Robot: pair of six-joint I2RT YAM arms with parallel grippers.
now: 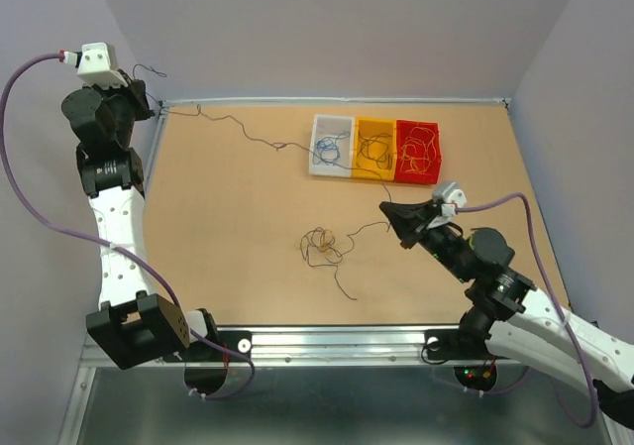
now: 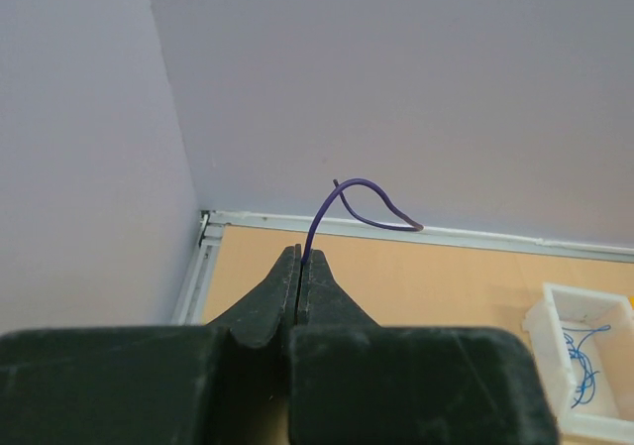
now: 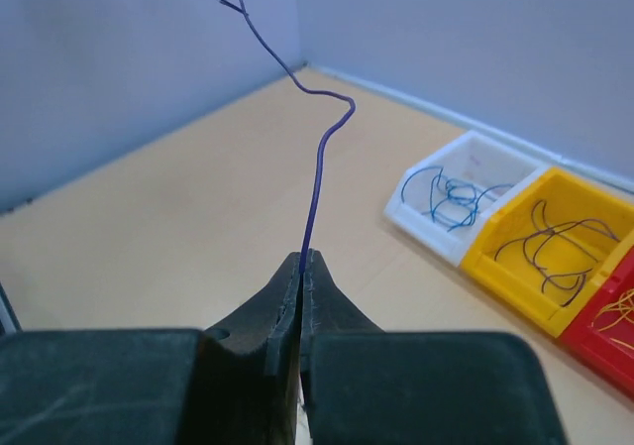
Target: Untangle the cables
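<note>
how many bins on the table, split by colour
white bin: 1
yellow bin: 1
red bin: 1
total: 3

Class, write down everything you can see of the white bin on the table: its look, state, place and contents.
The white bin is a small open-topped rectangular tray, plastic by its look, with low upright walls. It stands level on the tan table toward the far side, leftmost of three bins in a row, its right wall against the yellow bin. Inside lie several thin, curly blue strands. A thin dark strand held in the air between the grippers crosses in front of the bin.
</note>
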